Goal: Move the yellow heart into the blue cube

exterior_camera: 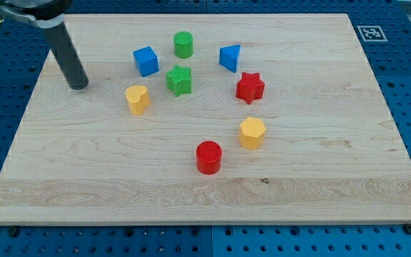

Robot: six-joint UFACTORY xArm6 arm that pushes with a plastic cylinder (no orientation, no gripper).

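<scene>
The yellow heart (137, 98) lies on the wooden board left of centre. The blue cube (145, 61) sits just above it toward the view's top, a small gap apart. My tip (79, 86) rests on the board at the left, well to the left of the yellow heart and to the lower left of the blue cube, touching no block.
A green cylinder (183, 44), a green star (179, 80), a blue triangular block (230, 58), a red star (250, 87), a yellow hexagon (252, 133) and a red cylinder (208, 157) stand on the board (334, 178). Blue pegboard surrounds the board.
</scene>
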